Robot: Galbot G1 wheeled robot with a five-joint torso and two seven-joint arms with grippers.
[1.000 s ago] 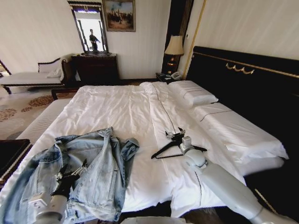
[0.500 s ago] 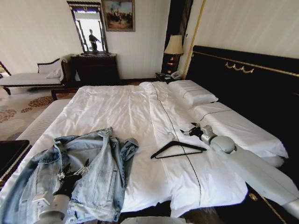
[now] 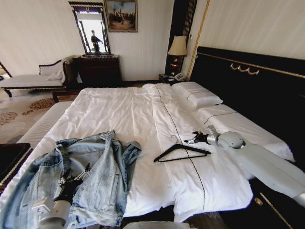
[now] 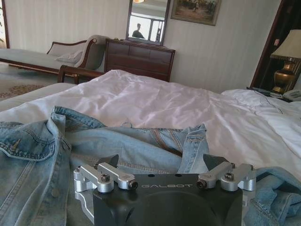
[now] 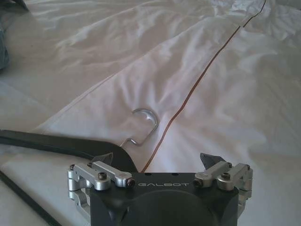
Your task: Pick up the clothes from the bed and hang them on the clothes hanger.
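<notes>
The light-blue denim clothes (image 3: pixel 102 171) lie spread on the near left part of the bed (image 3: pixel 128 109). My left gripper (image 3: pixel 74 179) rests over them, open, with nothing between its fingers. In the left wrist view the left gripper (image 4: pixel 162 162) stands just above the denim folds of the clothes (image 4: pixel 136 143). The black clothes hanger (image 3: pixel 183 151) lies flat on the sheet at mid-bed. My right gripper (image 3: pixel 195 139) hovers open just beyond its hook, on the headboard side. The right wrist view shows the right gripper (image 5: pixel 157 159) in front of the clothes hanger's metal hook (image 5: pixel 146 118).
White pillows (image 3: pixel 200 98) lie against the tall black headboard (image 3: pixel 252 90) on the right. A lamp (image 3: pixel 177 47) stands on the nightstand beyond. A dark dresser (image 3: pixel 97 69) and a chaise longue (image 3: pixel 33 78) stand at the far left. A dark bench edge (image 3: pixel 9 160) borders the bed's near left.
My right gripper has let go of the hanger and drawn away toward the headboard; the hanger now lies flat on the sheet. The left arm has stayed put.
</notes>
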